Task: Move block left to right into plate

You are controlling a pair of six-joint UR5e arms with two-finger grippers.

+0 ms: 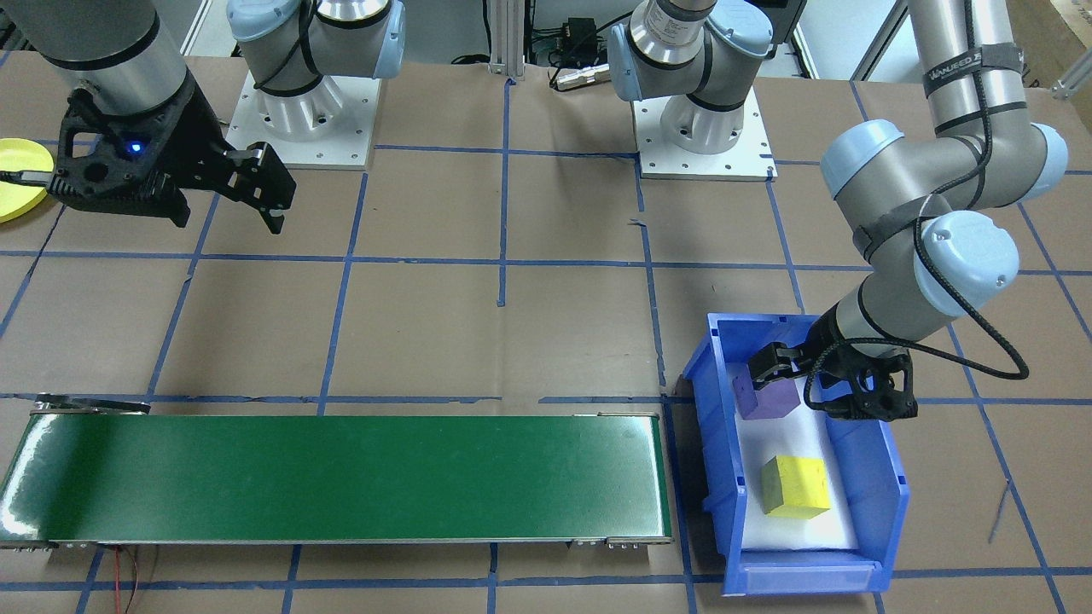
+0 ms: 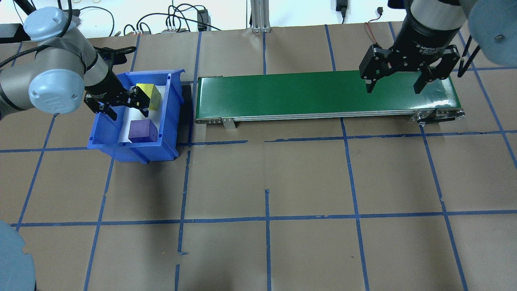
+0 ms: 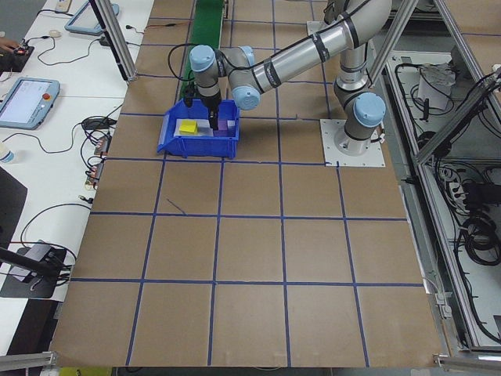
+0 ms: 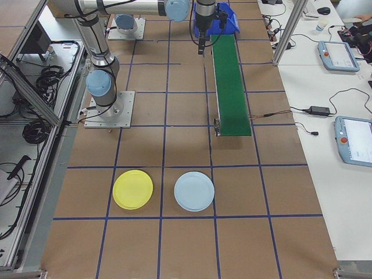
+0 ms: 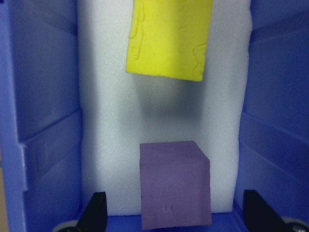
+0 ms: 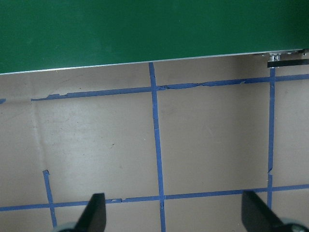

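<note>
Two foam blocks lie in a blue bin [image 2: 106, 135]: a purple block [image 2: 142, 130] and a yellow block [image 2: 148, 95]. My left gripper [image 5: 176, 212] is open above the purple block [image 5: 175, 183] and not touching it. The yellow block [image 5: 169, 38] lies further along the white foam liner. My right gripper [image 2: 394, 85] hangs open and empty above the bare table beside the green conveyor [image 2: 307, 93]. The yellow plate [image 4: 133, 189] lies on the table far on my right, partly hidden behind the right wrist [image 1: 13, 179].
A light blue plate [image 4: 194, 191] sits beside the yellow one. The conveyor [image 1: 341, 477] runs from the bin [image 1: 870, 486] towards my right side. Blue tape lines grid the brown table. Both arm bases stand on white plates at the robot's edge.
</note>
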